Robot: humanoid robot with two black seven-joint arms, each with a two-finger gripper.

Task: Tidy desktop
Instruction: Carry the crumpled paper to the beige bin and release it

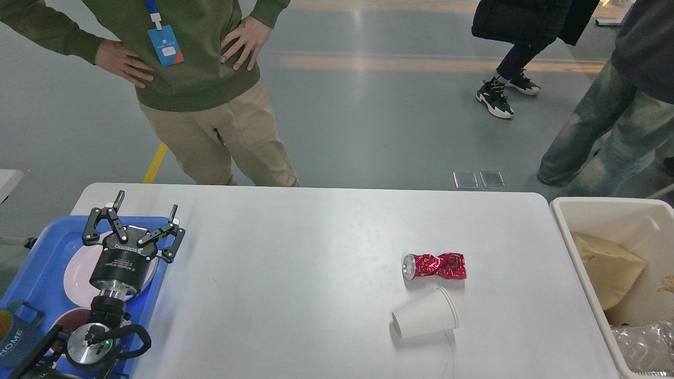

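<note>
The white desktop (295,263) fills the lower part of the head view. On its right half lies a crushed red can (436,266), and just in front of it a white paper cup (425,320) on its side. My left gripper (145,208) hangs open over the blue tray at the left edge, with nothing between its fingers. My right gripper is out of view.
A blue tray (37,263) at the left holds a white plate (79,271) and a mug (16,337). A beige bin (579,263) beside the table's right edge holds brown paper (608,273) and clear plastic (645,350). People stand beyond the far edge.
</note>
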